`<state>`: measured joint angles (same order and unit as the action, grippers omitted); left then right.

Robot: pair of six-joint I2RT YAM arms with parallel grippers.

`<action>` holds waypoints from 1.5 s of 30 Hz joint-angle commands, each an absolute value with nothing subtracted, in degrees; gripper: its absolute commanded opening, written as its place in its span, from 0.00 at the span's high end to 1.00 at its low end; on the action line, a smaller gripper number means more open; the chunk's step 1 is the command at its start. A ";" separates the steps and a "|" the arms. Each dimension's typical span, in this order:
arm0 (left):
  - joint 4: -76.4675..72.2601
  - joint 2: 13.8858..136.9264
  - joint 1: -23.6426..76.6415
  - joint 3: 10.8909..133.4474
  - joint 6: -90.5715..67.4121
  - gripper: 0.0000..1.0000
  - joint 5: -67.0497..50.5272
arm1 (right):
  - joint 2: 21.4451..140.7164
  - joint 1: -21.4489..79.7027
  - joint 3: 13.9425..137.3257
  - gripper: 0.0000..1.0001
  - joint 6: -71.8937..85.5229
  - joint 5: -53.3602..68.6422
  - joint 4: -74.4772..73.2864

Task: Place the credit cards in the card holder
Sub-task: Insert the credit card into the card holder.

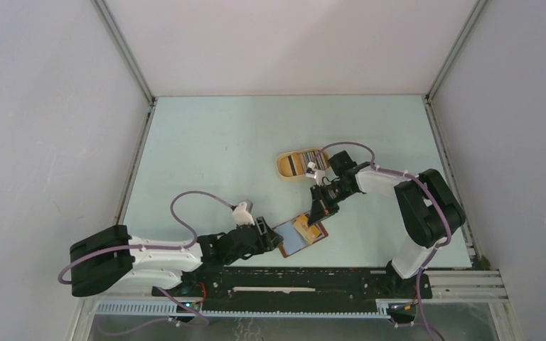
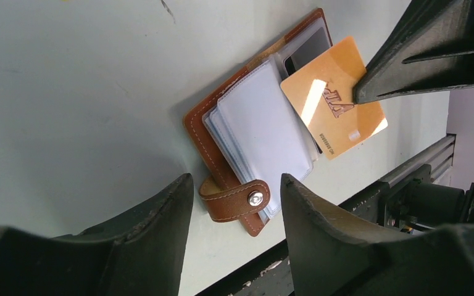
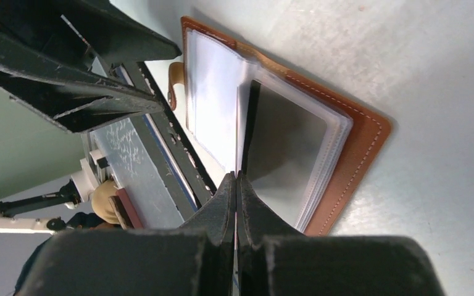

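Left arm lay low along near edge of table, left gripper pointed right, jaws apart. Right arm folded back toward near edge, right gripper pinched on orange card.

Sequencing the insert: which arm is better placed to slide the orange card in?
Right. The right gripper is shut on the orange card at the open card holder; left gripper is open beside its strap.

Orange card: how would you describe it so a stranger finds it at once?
In the middle of the table's near edge, a brown card holder lies open. The orange card juts from its sleeves, pinched by the right tool, face up; the tan tray's cards stand edge-on.
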<state>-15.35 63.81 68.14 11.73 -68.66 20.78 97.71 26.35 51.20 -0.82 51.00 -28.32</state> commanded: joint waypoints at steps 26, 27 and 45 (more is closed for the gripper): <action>-12.57 70.62 68.55 15.80 -69.19 0.47 20.47 | 100.83 26.38 51.57 1.00 0.70 53.60 -26.54; -12.57 70.90 68.55 15.94 -69.17 0.48 20.57 | 101.01 26.25 51.59 1.00 0.47 54.13 -26.67; -12.13 74.67 68.53 17.48 -69.15 0.49 20.90 | 103.27 23.99 51.41 1.00 2.61 53.27 -23.37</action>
